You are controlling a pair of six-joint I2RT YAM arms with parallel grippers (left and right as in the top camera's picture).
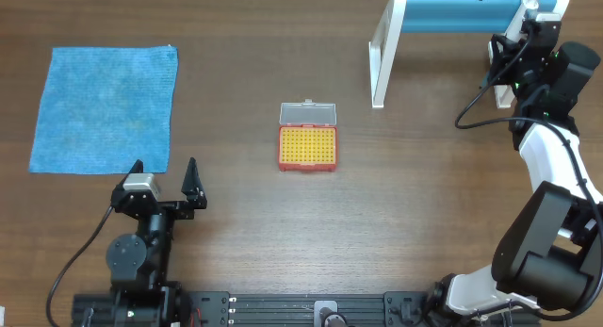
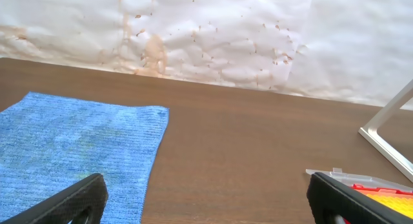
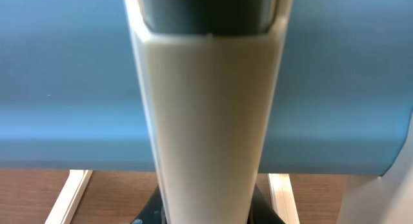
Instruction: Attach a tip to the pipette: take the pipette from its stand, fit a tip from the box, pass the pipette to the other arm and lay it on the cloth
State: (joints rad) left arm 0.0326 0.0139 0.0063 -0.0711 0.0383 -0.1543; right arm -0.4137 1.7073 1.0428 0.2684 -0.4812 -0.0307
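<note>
The job at this point looked like the first one: getting the pipette off its stand. The stand was the big thing here, with a long blue bar and white legs. It stood at the far right of the table. The right claw was up at the bar's right end. From that arm's own camera, the pipette was very close, straight up and down, with the blue bar behind it. This claw was nearly closed, and it most likely had hold of the pipette already.

To do this well, I think the claw should hold the pipette's fat middle, squeeze snugly, and lift it clear of the bar before pulling back. A sideways tug could knock the stand.

The stand was close to the table's far edge, so the safe way out was toward the open middle. The blue cloth lay far left. The left claw waited just beside the cloth's near edge, wide open and holding nothing. The small tip box sat alone in the middle, lid open, well apart from everything.
</note>
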